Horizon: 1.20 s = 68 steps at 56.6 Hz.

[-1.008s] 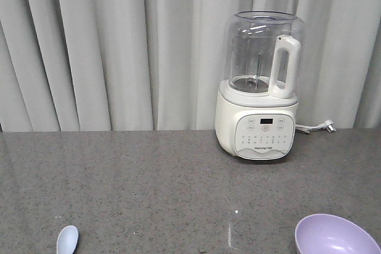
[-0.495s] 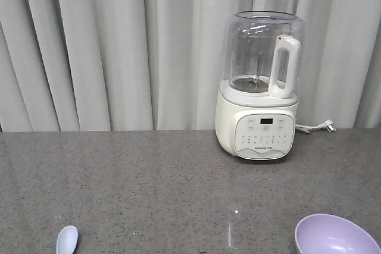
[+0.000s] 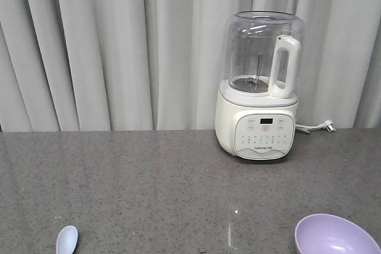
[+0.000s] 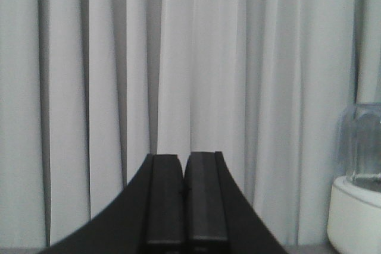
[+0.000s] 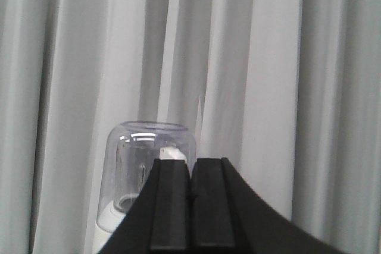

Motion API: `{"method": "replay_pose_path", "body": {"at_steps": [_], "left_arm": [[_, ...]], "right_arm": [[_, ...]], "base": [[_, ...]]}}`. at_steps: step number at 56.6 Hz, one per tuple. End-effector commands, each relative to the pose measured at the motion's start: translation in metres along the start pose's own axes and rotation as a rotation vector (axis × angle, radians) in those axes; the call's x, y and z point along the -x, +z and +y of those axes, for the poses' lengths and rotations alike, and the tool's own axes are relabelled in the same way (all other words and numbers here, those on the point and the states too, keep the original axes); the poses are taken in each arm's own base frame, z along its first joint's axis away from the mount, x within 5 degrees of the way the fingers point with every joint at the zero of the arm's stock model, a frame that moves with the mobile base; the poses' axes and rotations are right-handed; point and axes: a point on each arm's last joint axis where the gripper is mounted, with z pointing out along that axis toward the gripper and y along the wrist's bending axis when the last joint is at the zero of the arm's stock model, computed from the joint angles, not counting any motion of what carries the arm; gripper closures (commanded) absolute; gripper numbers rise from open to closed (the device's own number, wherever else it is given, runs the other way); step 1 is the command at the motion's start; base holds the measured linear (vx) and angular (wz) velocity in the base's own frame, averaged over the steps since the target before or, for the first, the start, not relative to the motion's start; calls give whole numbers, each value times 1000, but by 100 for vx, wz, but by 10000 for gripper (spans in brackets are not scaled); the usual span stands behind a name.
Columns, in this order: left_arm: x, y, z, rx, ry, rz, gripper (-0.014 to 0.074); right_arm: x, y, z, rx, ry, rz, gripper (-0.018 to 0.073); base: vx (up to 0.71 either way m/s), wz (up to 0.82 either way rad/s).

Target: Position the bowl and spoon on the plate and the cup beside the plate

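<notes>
Nothing moved, one spoon (image 3: 66,240), one bowl (image 3: 334,236)

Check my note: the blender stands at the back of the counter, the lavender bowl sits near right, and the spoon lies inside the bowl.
One error: the spoon is not inside the bowl; it lies on the counter at the near left, well apart from it, as the front-facing view shows. The blender at the back and the bowl at near right are correct.
</notes>
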Motion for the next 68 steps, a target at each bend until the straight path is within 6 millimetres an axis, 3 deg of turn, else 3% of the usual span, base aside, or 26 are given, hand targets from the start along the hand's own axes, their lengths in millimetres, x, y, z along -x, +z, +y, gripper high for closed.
{"method": "replay_pose_path", "body": {"at_steps": [1, 9, 15, 21, 26, 38, 44, 55, 61, 68], "left_arm": [[4, 28, 0, 6, 4, -7, 599], [-17, 53, 1, 13, 8, 81, 598], [-21, 56, 1, 13, 15, 98, 580], [-19, 56, 1, 14, 15, 81, 519], [-19, 56, 1, 14, 15, 82, 430], [-20, 56, 1, 14, 15, 85, 83], [-19, 56, 1, 14, 13, 78, -36], [-19, 56, 2, 16, -25, 81, -39], [-26, 55, -1, 2, -30, 254, -27], [-16, 64, -6, -22, -53, 440, -20]], "right_arm": [[3, 25, -1, -2, -10, -25, 568], [-22, 46, 1, 6, -8, 113, 568], [-26, 49, 1, 7, -8, 139, 554], [-26, 49, 1, 7, -9, 138, 485], [-27, 49, 1, 7, -9, 146, 368], [-27, 49, 1, 7, -9, 152, -27], [-27, 49, 1, 7, -9, 151, -137], [-27, 49, 1, 4, 28, 152, -134], [-27, 49, 1, 3, 47, 152, -100], [-27, 49, 1, 3, 47, 152, -50]], "base": [[0, 0], [0, 0], [0, 0], [0, 0], [0, 0], [0, 0], [0, 0], [0, 0], [0, 0], [0, 0]]}}
